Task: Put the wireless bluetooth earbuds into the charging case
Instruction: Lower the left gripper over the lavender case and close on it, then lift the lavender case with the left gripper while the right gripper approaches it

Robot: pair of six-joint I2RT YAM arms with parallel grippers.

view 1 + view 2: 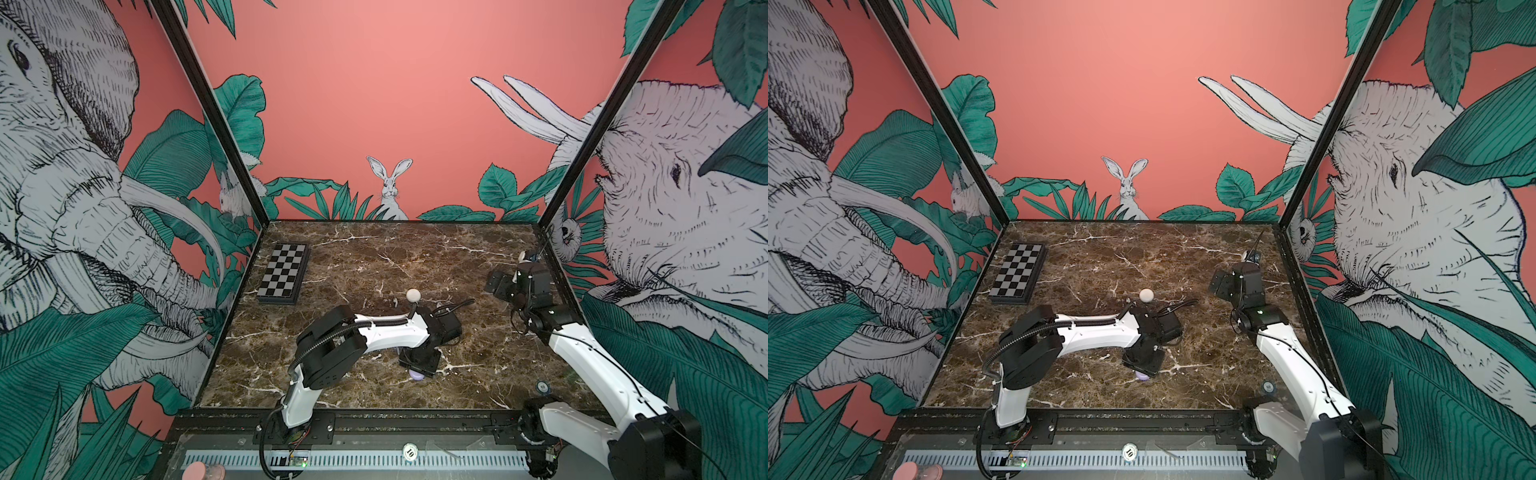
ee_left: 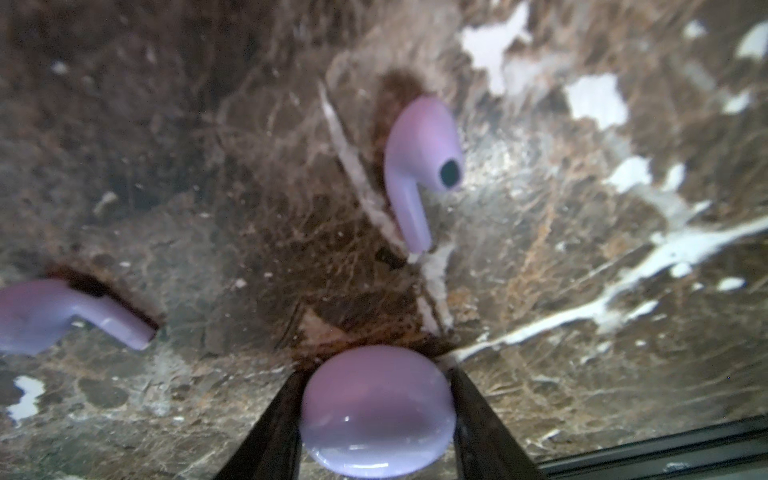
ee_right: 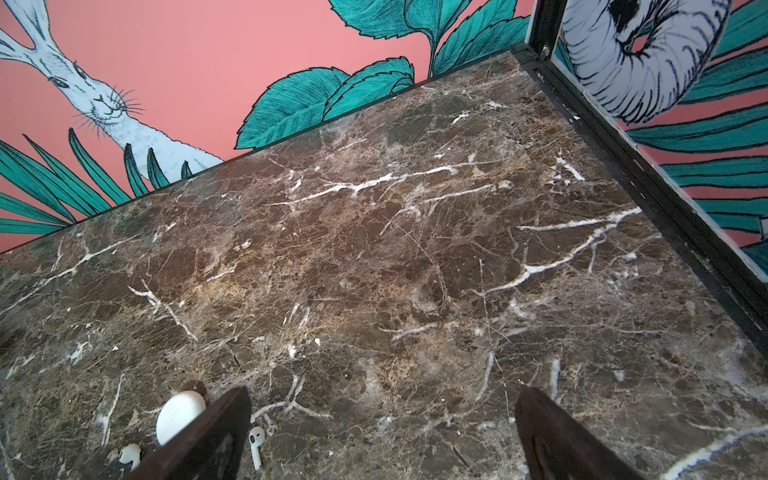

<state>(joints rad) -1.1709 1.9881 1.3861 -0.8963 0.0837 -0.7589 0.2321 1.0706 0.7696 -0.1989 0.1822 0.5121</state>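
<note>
My left claw [image 2: 376, 374] presses both flanks of the lilac charging case [image 2: 376, 419], lid apparently shut; I judge I'm steadying it for opening. 1 lilac earbud [image 2: 424, 166] lies loose on the bench [image 2: 582, 291] near it, a 2nd lilac earbud [image 2: 62, 316] farther off. My right claw [image 3: 382, 399] hangs wide open, empty, out of the way.

Coral jungle-mural walls [image 1: 374, 83]; brown white-veined marble tabletop [image 1: 415, 257]; black corner posts [image 1: 200, 83].
</note>
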